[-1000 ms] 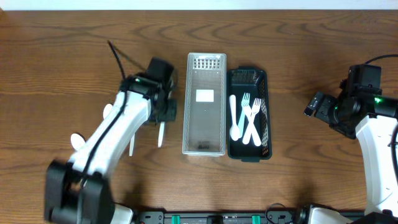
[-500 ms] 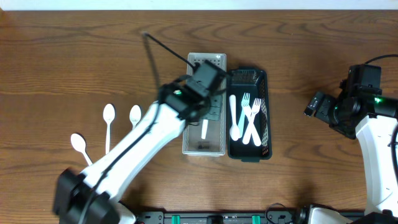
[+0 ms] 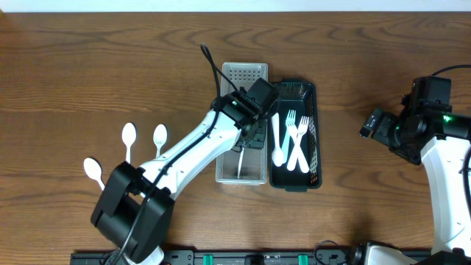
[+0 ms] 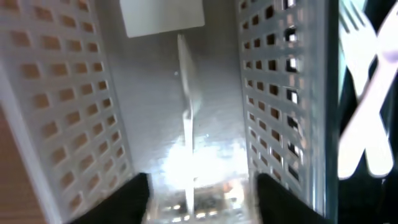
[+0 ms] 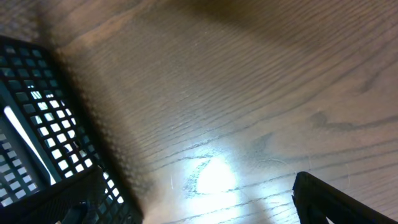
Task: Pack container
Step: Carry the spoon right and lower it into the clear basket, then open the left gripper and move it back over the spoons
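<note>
Your left gripper [image 4: 202,198] hangs over the white container [image 3: 245,71] with its fingers spread and pinching nothing. A slim white utensil [image 4: 185,93] lies loose on the container floor between them, its long axis running along the container's length.

The next move, as I judge it, turns on the cutlery not yet packed. Three spoons lie on the bench [image 3: 73,73], all left of the white container: the nearest spoon [image 3: 160,135], a second spoon [image 3: 129,134] just beyond it, and a third spoon [image 3: 92,169] farther left. The nearer two spoons' handles run roughly parallel to the container's long sides.

Your left arm is much the nearer. Your right gripper [image 5: 202,200] is spread wide and empty, well to the right of the container, past the black basket [image 3: 313,132].
</note>
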`<state>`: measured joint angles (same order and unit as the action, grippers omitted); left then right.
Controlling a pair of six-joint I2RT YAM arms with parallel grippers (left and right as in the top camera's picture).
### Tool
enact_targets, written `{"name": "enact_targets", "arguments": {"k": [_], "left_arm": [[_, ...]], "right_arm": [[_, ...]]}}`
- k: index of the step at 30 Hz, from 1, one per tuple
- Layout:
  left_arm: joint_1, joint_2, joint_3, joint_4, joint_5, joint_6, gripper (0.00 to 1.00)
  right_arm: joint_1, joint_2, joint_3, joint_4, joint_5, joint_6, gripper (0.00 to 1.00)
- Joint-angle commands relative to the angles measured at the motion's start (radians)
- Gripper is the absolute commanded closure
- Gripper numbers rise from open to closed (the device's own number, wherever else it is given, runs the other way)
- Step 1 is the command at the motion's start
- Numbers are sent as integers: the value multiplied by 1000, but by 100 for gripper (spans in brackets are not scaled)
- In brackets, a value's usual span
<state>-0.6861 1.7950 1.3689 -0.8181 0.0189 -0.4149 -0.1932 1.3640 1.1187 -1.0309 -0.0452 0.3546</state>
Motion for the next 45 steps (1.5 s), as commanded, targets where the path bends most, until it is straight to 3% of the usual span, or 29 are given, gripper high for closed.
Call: {"name": "enact_targets", "arguments": {"k": [1, 8, 15, 22, 28, 45], "left_arm": [[3, -96, 51, -32, -23, 97, 36], [106, -362, 92, -198, -256, 105, 10], [469, -454, 28, -227, -228, 174, 7], [697, -361, -166, -63, -50, 240, 7], [719, -233, -269, 44, -25, 296, 7], [706, 29, -279, 96, 42, 330, 8]], "right_arm": [[-8, -9, -1, -2, -8, -12, 1], [-8, -9, -1, -1, -8, -12, 1], [-8, -9, -1, -1, -8, -12, 1], [-8, -9, -1, -2, -8, -12, 1], [-8, -9, -1, 0, -8, -12, 1], [-8, -9, -1, 3, -8, -12, 1]]}}
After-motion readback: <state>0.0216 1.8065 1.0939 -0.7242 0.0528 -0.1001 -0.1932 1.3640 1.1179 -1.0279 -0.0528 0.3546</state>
